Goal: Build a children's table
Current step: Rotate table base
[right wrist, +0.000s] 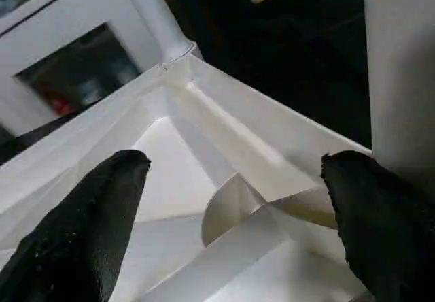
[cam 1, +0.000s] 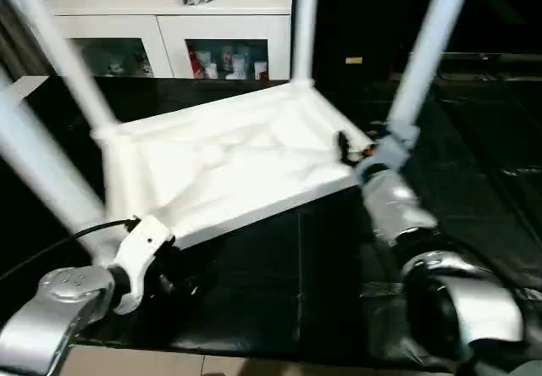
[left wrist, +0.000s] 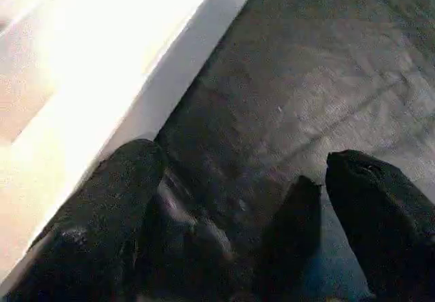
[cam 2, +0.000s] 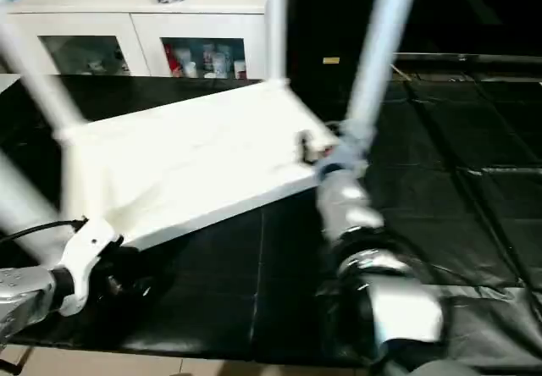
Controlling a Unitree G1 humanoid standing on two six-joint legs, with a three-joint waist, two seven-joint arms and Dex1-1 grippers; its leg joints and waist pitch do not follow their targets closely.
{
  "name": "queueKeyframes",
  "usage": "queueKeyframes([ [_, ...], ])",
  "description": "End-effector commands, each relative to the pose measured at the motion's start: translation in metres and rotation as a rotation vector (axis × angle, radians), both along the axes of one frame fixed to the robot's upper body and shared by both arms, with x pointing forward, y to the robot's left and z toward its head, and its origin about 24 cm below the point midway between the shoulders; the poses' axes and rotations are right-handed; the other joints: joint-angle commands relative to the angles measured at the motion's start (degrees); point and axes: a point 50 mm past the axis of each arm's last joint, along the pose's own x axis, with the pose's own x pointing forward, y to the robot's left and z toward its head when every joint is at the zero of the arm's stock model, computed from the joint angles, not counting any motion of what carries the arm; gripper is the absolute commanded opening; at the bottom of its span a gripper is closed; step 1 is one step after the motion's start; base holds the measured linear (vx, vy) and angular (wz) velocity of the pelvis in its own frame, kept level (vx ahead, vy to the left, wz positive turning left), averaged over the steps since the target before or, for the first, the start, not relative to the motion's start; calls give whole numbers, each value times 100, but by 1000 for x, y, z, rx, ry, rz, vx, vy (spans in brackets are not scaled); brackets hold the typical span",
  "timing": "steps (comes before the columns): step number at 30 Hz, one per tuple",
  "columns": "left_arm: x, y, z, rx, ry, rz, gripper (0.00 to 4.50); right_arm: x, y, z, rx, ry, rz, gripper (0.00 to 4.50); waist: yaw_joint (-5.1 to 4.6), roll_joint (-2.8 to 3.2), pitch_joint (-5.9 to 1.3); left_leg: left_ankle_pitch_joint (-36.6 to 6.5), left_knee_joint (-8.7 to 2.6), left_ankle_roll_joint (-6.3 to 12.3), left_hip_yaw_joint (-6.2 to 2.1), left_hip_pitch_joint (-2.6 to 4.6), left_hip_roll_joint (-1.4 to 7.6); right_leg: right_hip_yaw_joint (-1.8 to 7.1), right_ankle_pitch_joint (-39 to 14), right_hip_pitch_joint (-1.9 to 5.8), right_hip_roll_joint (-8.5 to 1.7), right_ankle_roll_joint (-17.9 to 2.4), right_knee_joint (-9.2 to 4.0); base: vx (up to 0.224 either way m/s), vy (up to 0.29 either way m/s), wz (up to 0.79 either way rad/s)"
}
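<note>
The children's table (cam 1: 229, 164) lies upside down on the black mat, ribbed underside up. Its white legs point upward: two on the left (cam 1: 42, 173), (cam 1: 63, 54) and two on the right (cam 1: 305, 20), (cam 1: 428, 46). My left gripper (left wrist: 245, 159) is open by the near left corner. Bare mat lies between its fingers and the top's white edge (left wrist: 170, 77) runs beside one finger. My right gripper (right wrist: 238, 162) stands open over the ribs at the near right corner (cam 1: 351, 147), with that corner's leg (right wrist: 401, 64) just outside one finger. Neither gripper holds anything.
A white cabinet (cam 1: 169, 29) with glass doors stands behind the table, with small items on top. The black mat (cam 1: 279, 283) spreads to the right and toward me. A strip of light floor (cam 1: 169, 363) shows at its near edge.
</note>
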Motion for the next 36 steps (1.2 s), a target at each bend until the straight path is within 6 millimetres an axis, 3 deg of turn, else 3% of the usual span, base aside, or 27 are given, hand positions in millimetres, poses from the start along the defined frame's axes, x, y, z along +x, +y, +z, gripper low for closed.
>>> queueKeyframes([
  [1,4,6,2,40,-42,32,443,4,-25,15,-5,-52,-102,450,-60,5,-342,-1687,-414,95,155,-16,-139,116,-1803,252,-92,-1053,-383,0,0,0],
  [3,4,6,2,38,-46,33,443,3,-31,16,-9,-56,-115,450,-73,3,-341,-1610,-413,114,149,-75,-144,102,-1845,277,-95,-1025,-372,0,0,0],
  [6,5,6,1,35,-90,53,443,1,-49,19,-22,-69,-151,450,-66,-15,-363,-1396,-383,170,160,-87,-151,105,-1682,280,-92,-1048,-362,0,0,0],
  [9,5,6,1,-6,-120,83,443,0,-53,19,-22,-74,-132,450,-66,-12,-369,-1250,-370,210,165,-118,-149,101,-1519,295,-85,-1095,-342,0,0,0],
  [14,-5,2,3,-129,-164,118,443,-1,-45,16,-71,-94,9,450,-121,-29,-369,-1211,-356,324,170,-157,-146,89,-1406,317,-90,-1224,-346,0,0,0],
  [15,-13,1,1,-155,-165,134,443,-3,-41,13,-106,-100,64,450,-134,-2,-366,-1257,-359,350,164,-146,-145,82,-1486,304,-85,-1231,-351,0,0,0],
  [16,-16,2,0,-172,-178,158,443,-5,-37,10,-123,-105,109,450,-160,-27,-359,-1212,-361,367,161,-180,-131,79,-1449,326,-95,-1248,-353,0,0,0],
  [18,-21,5,0,-234,-238,235,443,-9,-30,6,-150,-113,196,450,-170,-39,-347,-1255,-357,414,173,-172,-127,80,-1550,312,-87,-1224,-379,0,0,0],
  [20,-26,11,0,-297,-318,336,443,-15,-23,0,-175,-117,288,450,-161,-60,-340,-1273,-354,450,181,-177,-134,82,-1662,314,-77,-1175,-415,0,0,0],
  [23,-27,15,1,-299,-395,415,443,-26,-19,-8,-221,-107,378,450,-145,-86,-314,-1484,-392,436,169,-161,-116,89,-2089,288,-66,-949,-468,0,0,0],
  [27,-26,19,5,-311,-511,519,443,-46,-12,-13,-230,-108,486,450,-113,-79,-293,-1652,-425,361,155,-147,-98,110,-2431,273,-69,-666,-518,0,0,0],
  [33,-21,21,9,-319,-595,579,443,-72,1,-9,-198,-152,625,450,-120,-99,-282,-1684,-454,338,134,-161,-94,131,-2556,264,-70,-417,-554,0,0,0],
  [34,-14,20,12,-324,-614,570,443,-80,3,-8,-225,-132,669,450,-126,-129,-279,-1653,-456,333,137,-168,-100,131,-2583,264,-62,-383,-562,0,0,0],
  [36,-7,19,15,-335,-623,550,443,-86,5,-9,-257,-104,713,450,-108,-105,-284,-1616,-450,292,133,-140,-105,141,-2573,248,-54,-347,-555,0,0,0],
])
